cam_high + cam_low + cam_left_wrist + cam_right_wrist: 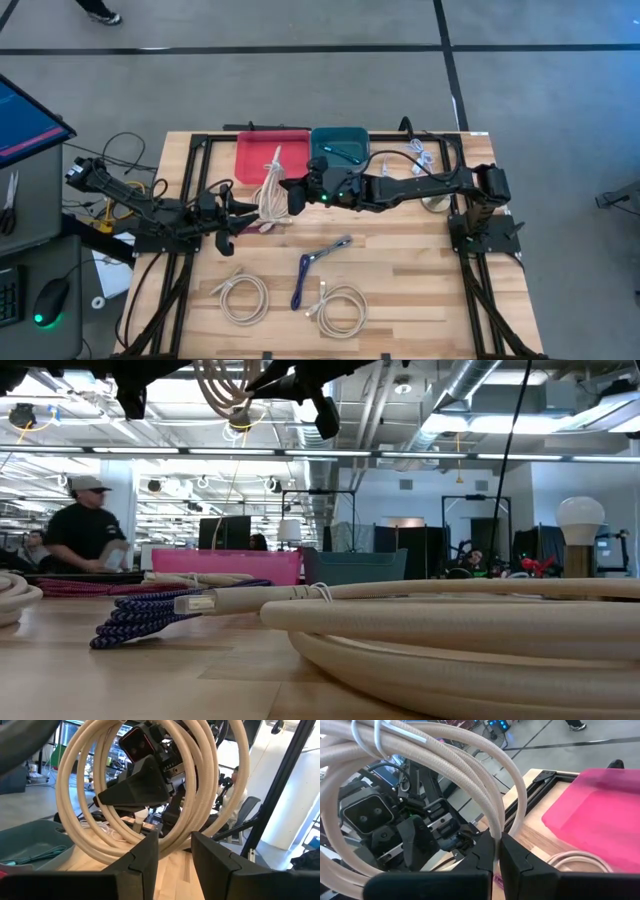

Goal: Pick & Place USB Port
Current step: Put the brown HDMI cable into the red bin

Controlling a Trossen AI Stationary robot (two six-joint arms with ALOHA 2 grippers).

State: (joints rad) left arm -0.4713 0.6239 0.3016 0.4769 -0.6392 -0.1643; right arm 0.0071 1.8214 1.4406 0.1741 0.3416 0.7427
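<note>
Right claw (497, 851) was clamped on the beige cable coil (271, 190), holding it up off the table (400, 260) just in front of the pink tray (250, 155). Left claw (175, 851) stood open beside the coil.

A cream-beige braided cable coil (271, 192) hangs at the centre-left of the high view, its strands bound by a thin white tie (400, 731) seen at the top of the right wrist view. Behind it, upper centre, sits a bright pink-red flat tray (255, 153) beside a dark teal tray (345, 140). The light wooden slatted table (400, 280) shows pale honey planks with a black metal frame. At lower centre lies a blue-and-purple woven cable (312, 265) with a herringbone-like pattern, flanked by two more cream cable coils (243, 296) and (340, 306). Both arms are black; the right gripper (296, 193) shows a small green light.
</note>
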